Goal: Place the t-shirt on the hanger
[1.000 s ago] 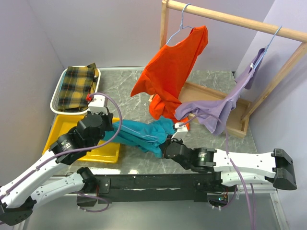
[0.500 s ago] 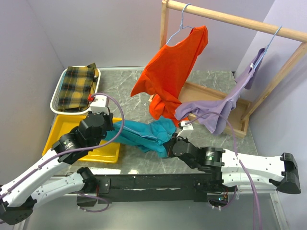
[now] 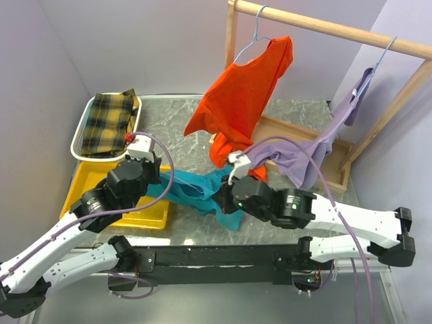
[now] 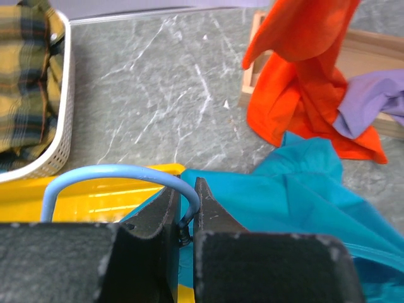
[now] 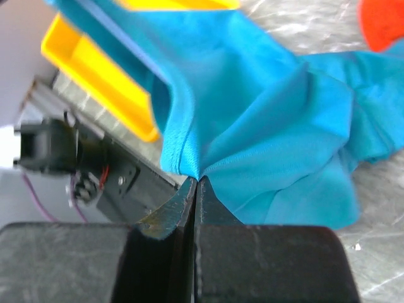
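Note:
The teal t-shirt [image 3: 192,191] stretches low over the table between my two arms. My left gripper [image 4: 185,189] is shut on the neck of the pale-blue wire hanger [image 4: 113,172], just below its curved hook, with teal cloth [image 4: 303,202] spreading away to the right. In the top view that gripper [image 3: 159,181] sits at the shirt's left end, over the yellow tray, and one thin arm of the hanger shows, running right over the cloth. My right gripper [image 5: 196,183] is shut on a stitched hem of the t-shirt [image 5: 265,113]. From above it [image 3: 226,197] is at the shirt's right end.
An orange shirt [image 3: 243,94] and a lilac shirt [image 3: 304,155] hang from wire hangers on a wooden rail [image 3: 337,30], both drooping close to the right arm. The rack's wooden base [image 3: 287,131] lies behind. A white basket [image 3: 79,135] of plaid cloth and a yellow tray [image 3: 145,217] sit left.
The right arm has swung left and forward with the shirt hem pinched in it, bunching the teal cloth shorter. The left arm has barely moved.

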Robot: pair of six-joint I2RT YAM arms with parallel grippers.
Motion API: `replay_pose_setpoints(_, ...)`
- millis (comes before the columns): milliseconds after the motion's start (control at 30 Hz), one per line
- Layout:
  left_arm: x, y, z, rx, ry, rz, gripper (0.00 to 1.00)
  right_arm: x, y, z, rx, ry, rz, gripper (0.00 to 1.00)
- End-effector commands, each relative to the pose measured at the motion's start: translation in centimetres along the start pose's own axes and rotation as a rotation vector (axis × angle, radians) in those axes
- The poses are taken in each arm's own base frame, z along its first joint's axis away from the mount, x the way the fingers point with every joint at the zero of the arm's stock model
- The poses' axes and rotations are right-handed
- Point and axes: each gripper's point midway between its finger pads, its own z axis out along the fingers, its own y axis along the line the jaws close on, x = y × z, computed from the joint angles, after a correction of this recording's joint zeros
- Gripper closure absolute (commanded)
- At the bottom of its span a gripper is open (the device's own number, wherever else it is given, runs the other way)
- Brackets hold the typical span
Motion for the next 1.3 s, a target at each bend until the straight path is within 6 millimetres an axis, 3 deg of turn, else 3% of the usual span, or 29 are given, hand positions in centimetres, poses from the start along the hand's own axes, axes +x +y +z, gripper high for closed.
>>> replay_pose_setpoints(0,-3.7,-2.4,-1.2,0.135,-0.100,-0.023,0.99,-1.6,3.4,-1.0,-0.119,0.063,-0.123,1.00)
replay_pose_setpoints(67,-4.3,-3.3,-1.4,0.172,-0.120,-0.029,0.99,-2.3,4.0,-0.9,-0.117,0.068,-0.165,1.00)
replay_pose_setpoints(233,-4.2,-5.9,-1.8,0.263,-0.127,-0.034,0.99,-6.9,5.9,-2.4,-0.172,0.003,-0.188,1.00)
replay_pose_setpoints(400,-4.6,-7.8,-1.8,0.313,-0.132,-0.072,0.99,-10.0,6.1,-3.5,-0.219,-0.040,-0.168,1.00)
replay_pose_setpoints(567,-7.3,-6.8,-2.7,0.276,-0.179,-0.105,0.99,-9.5,3.8,-3.2,-0.180,-0.014,-0.161,1.00)
replay_pose_setpoints(667,-8.8,-6.7,-3.5,0.287,-0.199,-0.114,0.99,-9.3,1.3,-3.4,-0.147,-0.018,-0.132,0.98)
replay_pose_setpoints(800,-9.5,-8.5,-4.1,0.379,-0.181,-0.102,0.99,-9.4,-1.0,-3.8,-0.106,-0.036,-0.109,0.53)
replay_pose_setpoints(1000,-9.3,-7.7,-3.0,0.293,-0.151,-0.053,0.99,-10.1,-2.1,-6.0,-0.091,-0.100,-0.107,0.23)
replay_pose_setpoints(1200,-8.7,-8.3,-2.3,0.292,-0.131,-0.050,0.99,-8.0,-1.8,-6.4,-0.193,-0.097,-0.172,0.18)
replay_pose_setpoints(1267,-8.7,-8.8,-2.4,0.320,-0.126,-0.045,0.99,-6.7,-0.3,-6.7,-0.282,-0.044,-0.204,0.19)
